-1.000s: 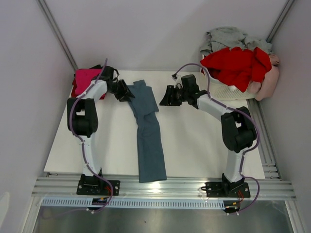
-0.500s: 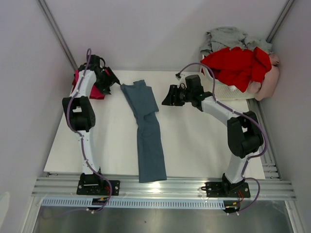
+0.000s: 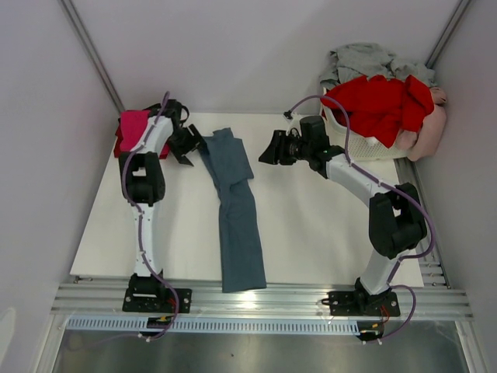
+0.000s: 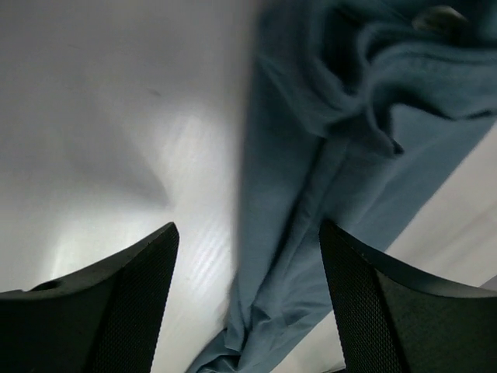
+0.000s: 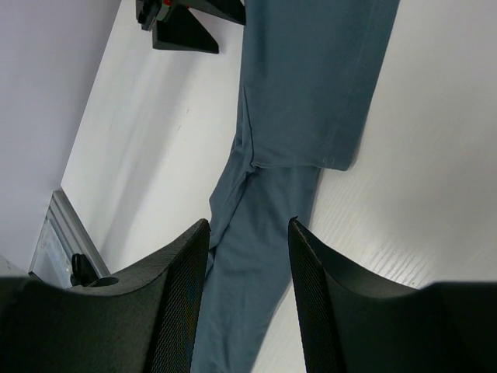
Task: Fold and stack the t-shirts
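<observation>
Slate blue-grey t-shirt (image 3: 239, 225) lies flat on the white table (image 3: 326, 225), folded into a long narrow strip. Its long axis is near vertical in the top view, leaning slightly. The wider end sits at upper centre and points up-left; the narrow end reaches the table's bottom edge, between the arm bases. The strip steps in width about midway.

Left gripper (image 3: 189, 144) is just beside the strip's upper left edge, fingers wide with nothing between them. Cannot tell if it touches the cloth. Right gripper (image 3: 268, 149) is right of the upper end and apart from it, with a medium gap and nothing held.

Magenta t-shirt (image 3: 132, 128) is at the table's upper left corner, behind the left arm. White laundry basket (image 3: 353, 144) at upper right holds a red t-shirt (image 3: 380, 105), with a grey t-shirt (image 3: 365, 58) behind it and a pale pink t-shirt (image 3: 431, 128) over the right rim.
</observation>
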Robot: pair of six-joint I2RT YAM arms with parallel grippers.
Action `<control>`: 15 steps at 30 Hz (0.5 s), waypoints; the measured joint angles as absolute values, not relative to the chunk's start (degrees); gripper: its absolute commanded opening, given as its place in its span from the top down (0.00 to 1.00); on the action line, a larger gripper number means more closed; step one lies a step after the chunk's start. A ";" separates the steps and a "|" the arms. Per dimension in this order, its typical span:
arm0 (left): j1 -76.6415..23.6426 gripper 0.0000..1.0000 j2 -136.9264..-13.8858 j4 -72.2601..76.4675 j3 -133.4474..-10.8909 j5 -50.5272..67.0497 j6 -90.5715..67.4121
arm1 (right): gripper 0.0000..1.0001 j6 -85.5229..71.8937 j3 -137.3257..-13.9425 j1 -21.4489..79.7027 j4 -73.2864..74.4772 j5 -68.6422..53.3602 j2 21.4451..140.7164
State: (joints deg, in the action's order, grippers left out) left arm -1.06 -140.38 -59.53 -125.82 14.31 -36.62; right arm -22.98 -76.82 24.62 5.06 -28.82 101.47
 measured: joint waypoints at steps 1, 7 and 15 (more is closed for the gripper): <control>-1.93 0.23 -140.38 -59.53 -126.06 14.50 -36.62 | 0.51 -23.20 -76.79 24.62 4.93 -28.82 101.47; -6.59 0.28 -140.57 -59.90 -126.43 15.11 -36.42 | 0.51 -24.05 -76.73 24.62 3.92 -28.82 101.47; -7.94 0.75 -141.43 -61.34 -126.96 15.16 -35.59 | 0.51 -24.88 -76.71 24.62 3.46 -28.53 101.45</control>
